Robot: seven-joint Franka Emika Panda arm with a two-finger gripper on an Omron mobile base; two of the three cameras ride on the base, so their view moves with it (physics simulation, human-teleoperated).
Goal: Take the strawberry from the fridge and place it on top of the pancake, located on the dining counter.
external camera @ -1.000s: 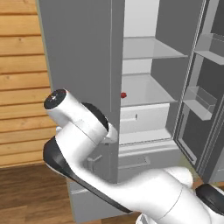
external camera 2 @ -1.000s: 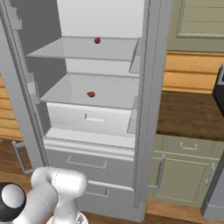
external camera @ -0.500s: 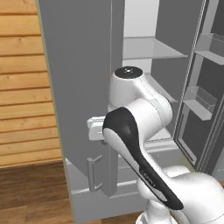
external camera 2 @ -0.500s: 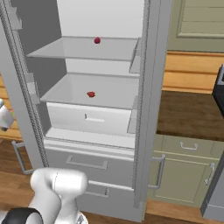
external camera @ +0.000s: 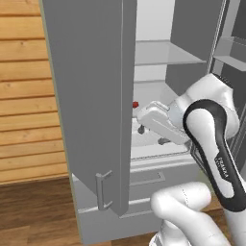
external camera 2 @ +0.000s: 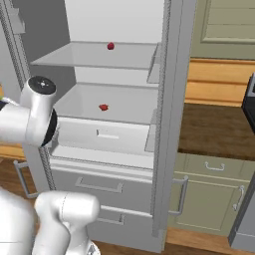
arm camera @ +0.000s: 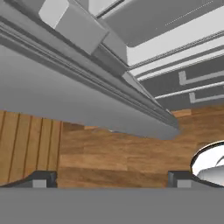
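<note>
Left base view shows the white arm bent at its dark elbow and held in front of the tall light grey double-door fridge [external camera: 91, 105], the hand level with the lower shelf and turned downward. Its claw [external camera: 153, 135] has its two small dark fingertips [external camera: 141, 129] spread wide apart, holding nothing. A tiny dark red strawberry [external camera: 135, 104] lies on that shelf just beyond and above the claw, not touching it. Right base view shows this berry [external camera 2: 103, 107] on the lower shelf and a second small red berry [external camera 2: 110, 46] on the shelf above. Hand view looks down past the fridge's lower drawers [arm camera: 183, 81] to the brown wooden plank floor [arm camera: 113, 155].
</note>
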